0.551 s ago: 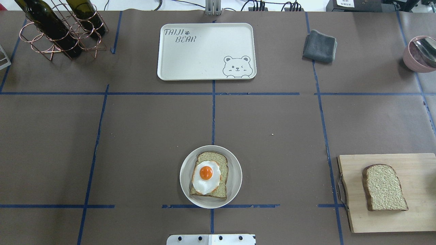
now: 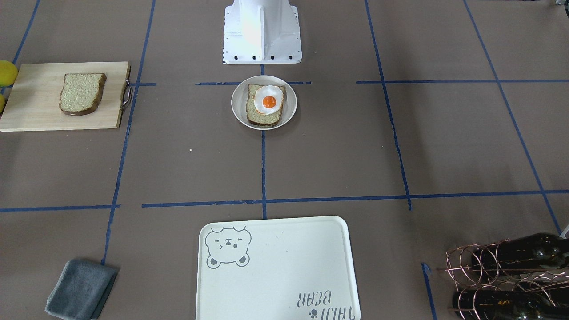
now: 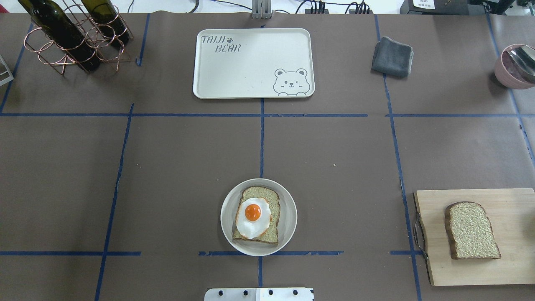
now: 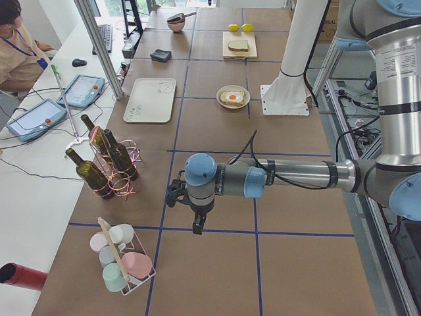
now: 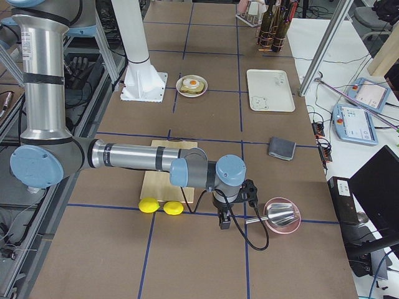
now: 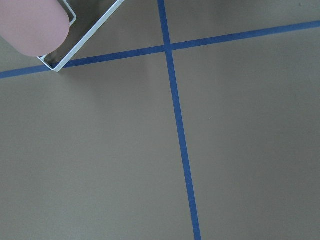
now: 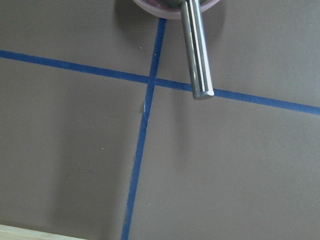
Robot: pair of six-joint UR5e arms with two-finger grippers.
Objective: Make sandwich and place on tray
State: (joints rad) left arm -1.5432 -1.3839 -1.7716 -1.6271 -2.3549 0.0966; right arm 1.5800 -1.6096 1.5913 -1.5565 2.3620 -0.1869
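One bread slice (image 3: 267,200) lies on a small round white plate (image 3: 289,217) at the near middle, with the fried egg (image 3: 253,217) on top. The second bread slice (image 3: 472,230) lies alone on the wooden cutting board (image 3: 505,271) at the near right. The cream bear tray (image 3: 250,62) at the far middle holds nothing. My left gripper (image 4: 195,227) shows only in the exterior left view, beside the wine rack. My right gripper (image 5: 224,223) shows only in the exterior right view, beside the pink bowl. I cannot tell whether either is open or shut.
A copper rack with wine bottles (image 3: 71,33) stands far left. A folded grey cloth (image 3: 392,56) lies far right. A pink bowl with a metal utensil (image 3: 516,65) sits at the right edge. Two lemons (image 5: 159,205) lie by the board. A rack of cups (image 4: 122,260) stands beyond the bottles.
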